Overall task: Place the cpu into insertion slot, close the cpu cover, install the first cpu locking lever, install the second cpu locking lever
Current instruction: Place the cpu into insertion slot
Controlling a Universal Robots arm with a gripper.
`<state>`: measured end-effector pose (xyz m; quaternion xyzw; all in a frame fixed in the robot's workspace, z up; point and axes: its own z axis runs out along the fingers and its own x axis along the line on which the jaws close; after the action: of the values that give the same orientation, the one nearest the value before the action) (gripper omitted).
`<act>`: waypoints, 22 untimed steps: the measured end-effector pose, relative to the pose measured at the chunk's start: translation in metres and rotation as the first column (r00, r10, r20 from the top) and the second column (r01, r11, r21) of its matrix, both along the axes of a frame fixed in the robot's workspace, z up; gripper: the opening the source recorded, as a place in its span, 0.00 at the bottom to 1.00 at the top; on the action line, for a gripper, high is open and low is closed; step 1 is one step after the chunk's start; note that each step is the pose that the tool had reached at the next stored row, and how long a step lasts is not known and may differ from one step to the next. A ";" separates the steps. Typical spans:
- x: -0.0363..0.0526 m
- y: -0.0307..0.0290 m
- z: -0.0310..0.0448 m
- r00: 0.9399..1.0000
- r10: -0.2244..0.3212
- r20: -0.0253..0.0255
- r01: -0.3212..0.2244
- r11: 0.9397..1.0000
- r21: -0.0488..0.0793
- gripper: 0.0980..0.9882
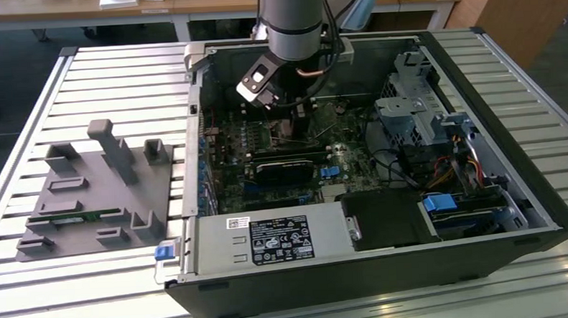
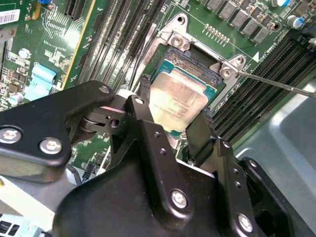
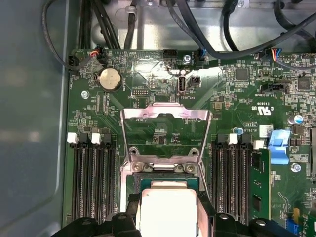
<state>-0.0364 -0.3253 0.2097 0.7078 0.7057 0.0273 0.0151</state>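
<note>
My gripper [image 1: 280, 110] reaches down into the open computer case [image 1: 514, 156], over the upper part of the motherboard. The cpu [image 2: 177, 98], a flat silvery square chip, lies between my two black fingers [image 2: 144, 106], which press on its opposite edges. It sits right over the insertion slot [image 2: 196, 57], whose dark frame shows beyond its far edge. In the first wrist view the cpu [image 3: 168, 210] is at the slot [image 3: 148, 178]. The cpu cover [image 3: 165, 114] is swung open and lies back over the board. A thin locking lever [image 2: 276, 82] sticks out beside the slot.
Black memory slots [image 3: 91, 182] flank the socket on both sides. Cables [image 3: 207, 29] run along the case wall beyond the board. A drive cage [image 1: 411, 107] and power supply [image 1: 268, 240] fill the case. A grey parts fixture [image 1: 93, 189] stands on the slatted table.
</note>
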 end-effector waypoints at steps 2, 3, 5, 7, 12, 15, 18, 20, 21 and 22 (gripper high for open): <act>-0.0001 0.0000 -0.0010 1.000 0.002 0.000 -0.002 1.000 0.000 0.49; -0.0002 0.0000 -0.0014 1.000 0.004 0.000 -0.004 1.000 0.000 0.49; -0.0005 0.0000 -0.0021 1.000 0.007 0.000 -0.007 1.000 0.000 0.49; -0.0007 0.0000 -0.0026 1.000 0.010 0.000 -0.010 1.000 0.000 0.49; -0.0009 0.0000 -0.0043 1.000 0.015 0.000 -0.015 1.000 0.000 0.49; -0.0009 0.0000 -0.0057 1.000 0.015 0.000 -0.015 1.000 0.000 0.49; -0.0010 0.0003 -0.0070 1.000 0.015 0.000 -0.015 1.000 0.000 0.49; -0.0012 0.0013 -0.0081 1.000 0.015 0.000 -0.015 1.000 0.000 0.49; -0.0013 0.0014 -0.0084 1.000 0.015 0.000 -0.015 1.000 0.000 0.49; -0.0013 0.0016 -0.0089 1.000 0.016 0.000 -0.016 1.000 0.000 0.49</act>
<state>-0.0378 -0.3237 0.2009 0.7022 0.7113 0.0274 0.0149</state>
